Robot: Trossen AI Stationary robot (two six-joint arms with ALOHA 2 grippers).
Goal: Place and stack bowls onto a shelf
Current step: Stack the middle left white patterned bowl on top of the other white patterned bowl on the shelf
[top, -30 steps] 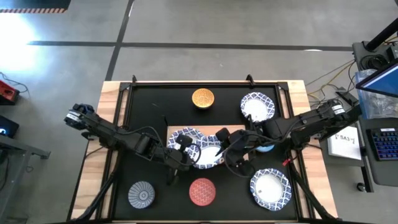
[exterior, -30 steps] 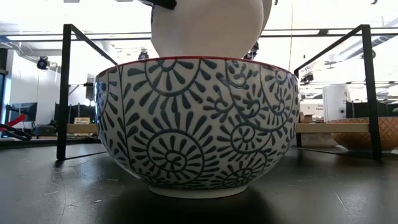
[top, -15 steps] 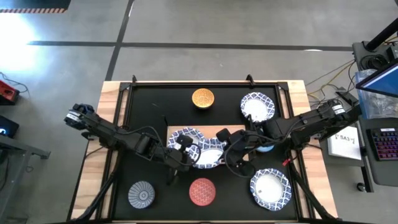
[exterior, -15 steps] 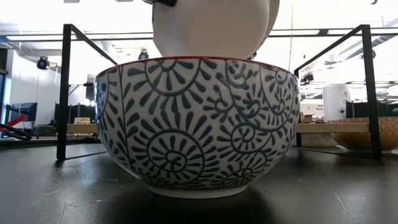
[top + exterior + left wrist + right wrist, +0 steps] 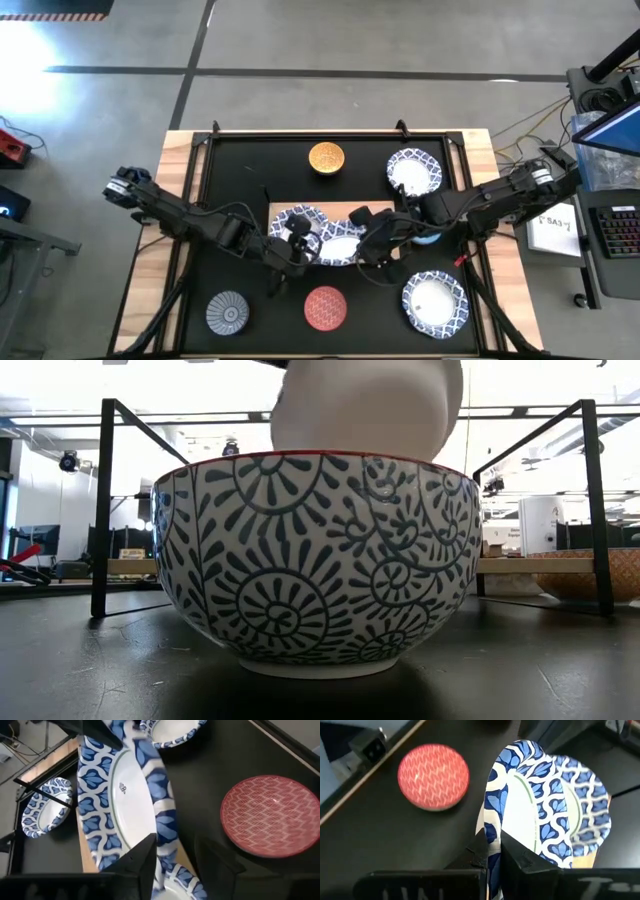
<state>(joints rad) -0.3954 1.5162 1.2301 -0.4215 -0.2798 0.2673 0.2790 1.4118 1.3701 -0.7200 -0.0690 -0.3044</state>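
Note:
A wide blue-and-white bowl (image 5: 338,246) hangs tilted above the light-wood shelf (image 5: 378,212), between my two grippers. My right gripper (image 5: 363,246) is shut on its rim. My left gripper (image 5: 303,247) is open, with a finger on either side of the opposite rim (image 5: 164,832). A second blue-and-white bowl (image 5: 298,221) sits on the shelf, partly under the held one. The low view shows the held bowl's white underside (image 5: 365,405) above the red-rimmed patterned bowl (image 5: 315,560). My left gripper has its fingers (image 5: 145,857) apart around the bowl's rim; I cannot tell whether one touches it. My right gripper pinches the bowl's rim (image 5: 495,827) between its two fingers, one inside the bowl and one on its outer wall. It comes from the table's right. The bowl is lifted and tilted.
On the black tabletop stand an orange-yellow bowl (image 5: 326,158) at the far middle, blue-and-white bowls at far right (image 5: 413,172) and near right (image 5: 434,303), a red bowl (image 5: 325,307) and a grey ribbed bowl (image 5: 228,312) near the front. A light blue bowl (image 5: 430,237) shows under my right arm.
My right gripper has moved slightly toward the table's right at the held bowl's rim and shut on it. My left gripper has opened from its hold on the opposite rim. The bowl has shifted slightly toward the table's right, staying tilted above the shelf.

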